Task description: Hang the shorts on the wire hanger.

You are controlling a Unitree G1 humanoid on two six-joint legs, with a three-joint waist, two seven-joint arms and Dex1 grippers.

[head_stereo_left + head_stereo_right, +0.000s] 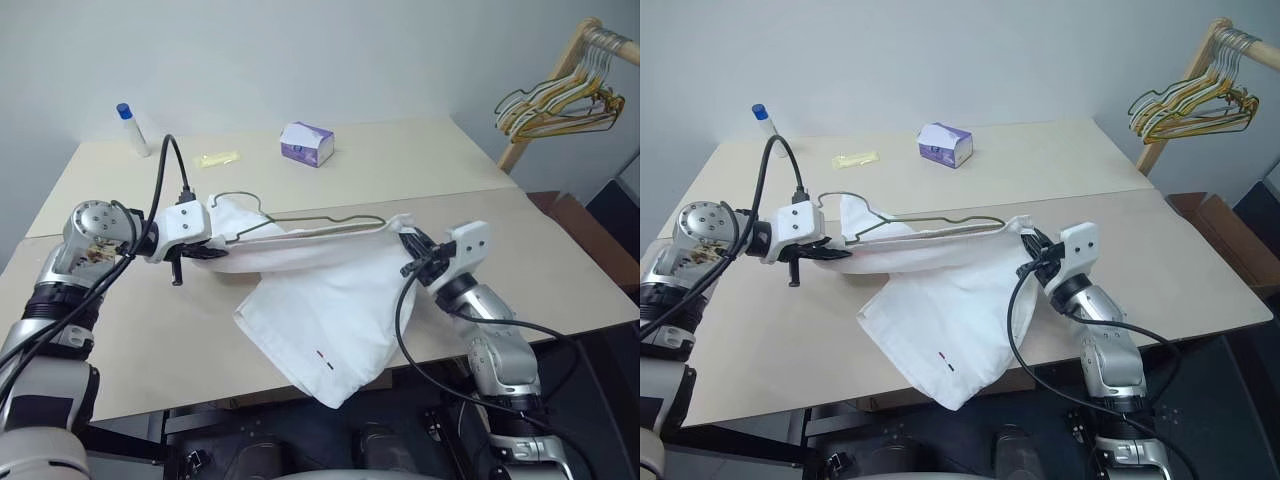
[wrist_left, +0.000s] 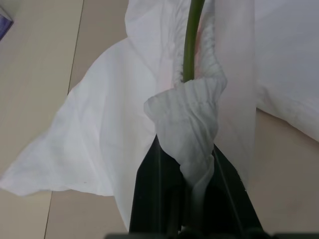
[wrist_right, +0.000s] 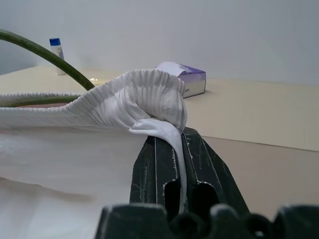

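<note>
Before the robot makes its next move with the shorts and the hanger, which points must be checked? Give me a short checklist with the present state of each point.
1. Left gripper shut on the shorts waistband: ok.
2. Right gripper shut on the other waistband end: ok.
3. Wire hanger passes inside the waistband: ok at both ends, middle cannot tell.
4. Hanger hook free of cloth: ok.
5. Shorts lifted off the table: not ok, the lower part lies on it and hangs over the front edge.
6. Tissue box and bottle away from the shorts: ok.

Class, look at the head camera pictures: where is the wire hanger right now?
The wire hanger sits mid-table, threaded into the waistband of the shorts, stretched between the left tool and right tool, nearer than the purple box.
</note>
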